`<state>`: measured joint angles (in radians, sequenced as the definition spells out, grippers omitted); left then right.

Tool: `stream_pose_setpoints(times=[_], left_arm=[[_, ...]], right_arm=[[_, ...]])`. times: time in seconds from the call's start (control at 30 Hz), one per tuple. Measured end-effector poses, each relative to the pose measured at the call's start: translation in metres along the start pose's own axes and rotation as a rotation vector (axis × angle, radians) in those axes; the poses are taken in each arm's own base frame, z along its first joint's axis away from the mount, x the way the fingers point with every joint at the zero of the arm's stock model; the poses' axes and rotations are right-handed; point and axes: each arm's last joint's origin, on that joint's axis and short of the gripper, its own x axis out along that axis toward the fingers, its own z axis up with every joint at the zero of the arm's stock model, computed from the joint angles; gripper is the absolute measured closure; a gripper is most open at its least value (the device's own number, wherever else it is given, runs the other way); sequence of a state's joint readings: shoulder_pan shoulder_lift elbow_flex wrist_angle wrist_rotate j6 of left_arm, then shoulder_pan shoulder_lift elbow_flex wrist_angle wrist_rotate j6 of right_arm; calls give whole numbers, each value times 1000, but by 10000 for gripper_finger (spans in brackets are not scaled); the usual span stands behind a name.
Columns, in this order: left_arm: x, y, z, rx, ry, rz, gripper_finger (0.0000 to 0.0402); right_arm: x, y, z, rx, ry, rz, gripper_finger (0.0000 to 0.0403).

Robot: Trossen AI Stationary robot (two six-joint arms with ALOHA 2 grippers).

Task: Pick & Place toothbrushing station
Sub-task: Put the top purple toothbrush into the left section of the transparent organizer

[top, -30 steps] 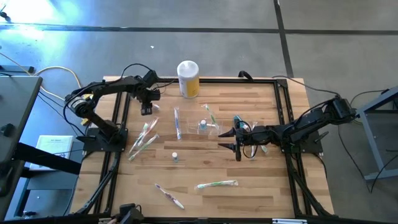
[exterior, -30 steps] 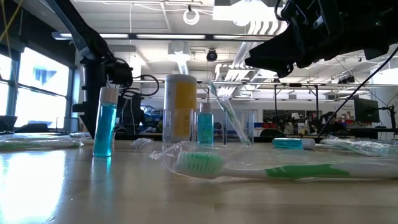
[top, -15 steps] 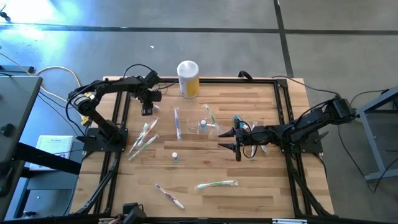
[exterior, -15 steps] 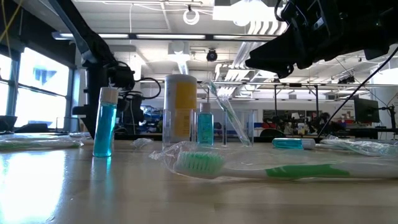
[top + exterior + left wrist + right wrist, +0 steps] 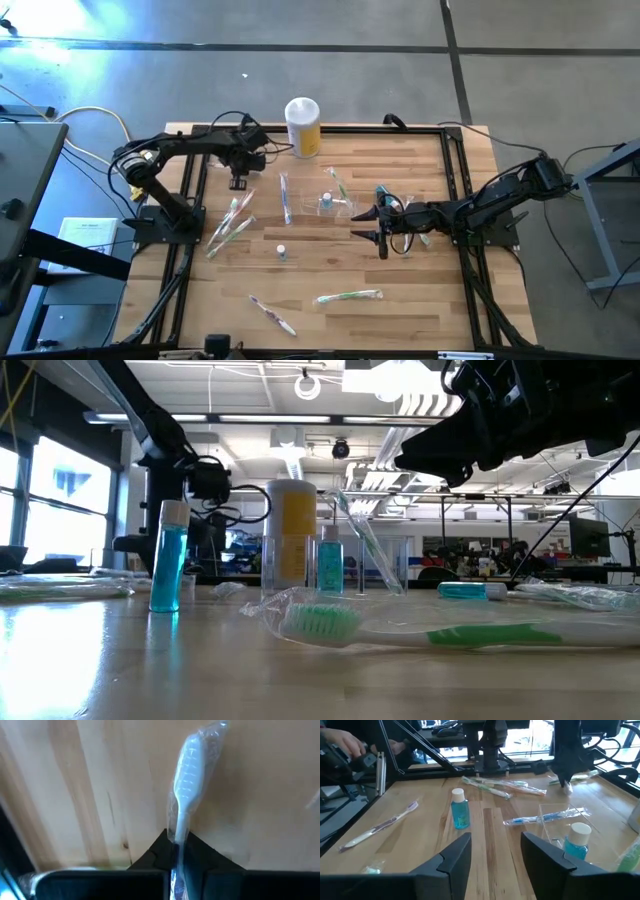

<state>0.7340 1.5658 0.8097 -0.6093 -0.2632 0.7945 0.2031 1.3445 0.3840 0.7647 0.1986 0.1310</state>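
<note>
My left gripper (image 5: 238,182) stands at the table's far left, pointing steeply down. It is shut on a clear-wrapped white toothbrush (image 5: 186,775), whose head reaches out past the fingers over the wood. My right gripper (image 5: 495,854) hangs open above the table's middle right with nothing between its fingers. Just to its left stands the clear holder (image 5: 335,204), with a green toothbrush (image 5: 341,186) leaning in it. A blue-liquid bottle (image 5: 327,200) stands on its base beside the holder. More wrapped toothbrushes (image 5: 232,220) lie flat on the wood. My left gripper pinches the toothbrush's neck, just behind the head (image 5: 178,836), between its two fingers. The fingers come from above, slanting down, and lie across the brush. The head end points away over the wood; whether it is lifted clear I cannot tell.
A yellow canister (image 5: 303,127) with a white top stands at the far edge. A small blue bottle (image 5: 282,253) stands left of the middle. A wrapped toothbrush (image 5: 286,198) lies left of the holder. A green one (image 5: 348,296) and a pink one (image 5: 272,314) lie near the front.
My left arm has swung a little toward the table's right, and its gripper has rolled slightly while staying at the far left. The right arm has kept still.
</note>
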Motion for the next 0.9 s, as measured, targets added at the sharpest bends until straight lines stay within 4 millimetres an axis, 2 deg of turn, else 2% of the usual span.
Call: stream_pose_setpoints(times=[0.27,0.43,0.53,0.73,0.9], left_arm=[[-34,-13,12,-70,68,61,389],[-74,-23,11,-126,14,86,389],[-104,-32,4,-156,-67,114,389],[-165,-55,-21,-247,-435,85,389],[-206,-71,-38,-320,-984,-5,389]], right_arm=[[0,1,0,1,1,19,240],[0,1,0,1,1,19,240],[0,1,0,6,1,19,240],[0,1,0,7,1,19,240],[0,1,0,0,1,19,240]])
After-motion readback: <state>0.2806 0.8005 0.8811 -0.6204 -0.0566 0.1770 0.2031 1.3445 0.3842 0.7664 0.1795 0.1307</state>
